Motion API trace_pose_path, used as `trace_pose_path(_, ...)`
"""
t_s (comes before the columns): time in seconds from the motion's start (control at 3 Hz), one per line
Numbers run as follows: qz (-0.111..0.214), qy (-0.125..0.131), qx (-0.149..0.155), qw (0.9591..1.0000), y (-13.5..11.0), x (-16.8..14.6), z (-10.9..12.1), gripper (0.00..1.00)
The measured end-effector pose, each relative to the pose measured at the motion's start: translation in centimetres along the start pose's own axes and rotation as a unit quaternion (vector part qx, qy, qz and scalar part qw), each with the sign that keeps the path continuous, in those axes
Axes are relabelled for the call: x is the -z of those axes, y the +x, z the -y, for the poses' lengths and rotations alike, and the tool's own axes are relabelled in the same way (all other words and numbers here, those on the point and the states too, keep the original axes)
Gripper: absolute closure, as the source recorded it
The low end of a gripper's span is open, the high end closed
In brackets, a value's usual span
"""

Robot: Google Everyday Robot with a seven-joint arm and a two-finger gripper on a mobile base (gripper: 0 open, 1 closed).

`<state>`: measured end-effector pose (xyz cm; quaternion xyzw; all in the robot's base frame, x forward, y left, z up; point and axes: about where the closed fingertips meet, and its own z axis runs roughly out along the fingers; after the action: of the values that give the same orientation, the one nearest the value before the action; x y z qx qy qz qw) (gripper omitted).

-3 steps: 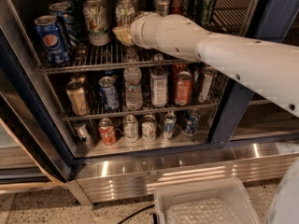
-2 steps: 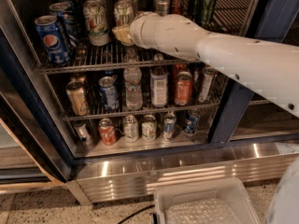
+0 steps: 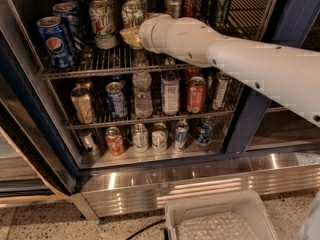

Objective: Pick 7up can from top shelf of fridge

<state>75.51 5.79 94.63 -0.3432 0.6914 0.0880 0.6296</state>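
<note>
Gripper (image 3: 129, 36) extended over top shelf (image 3: 100, 66) inside fridge (image 3: 296, 14); 7up can (image 3: 103, 26) seen just left of it; grip state cannot be told.

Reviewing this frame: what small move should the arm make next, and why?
Probably ease the gripper back to the right in the view with the 7up can, if that is held. It hovers over the top shelf just right of that can, close enough that its fingers may already be closed around it, though that cannot be told, while the Pepsi can stands farther left.
</note>
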Motion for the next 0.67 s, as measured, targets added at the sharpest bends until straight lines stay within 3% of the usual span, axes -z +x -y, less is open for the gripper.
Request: trace_pose_path(0.67, 0.034, 0.015, -0.006, 0.9993, -0.8, 2.6, -0.2, 1.0)
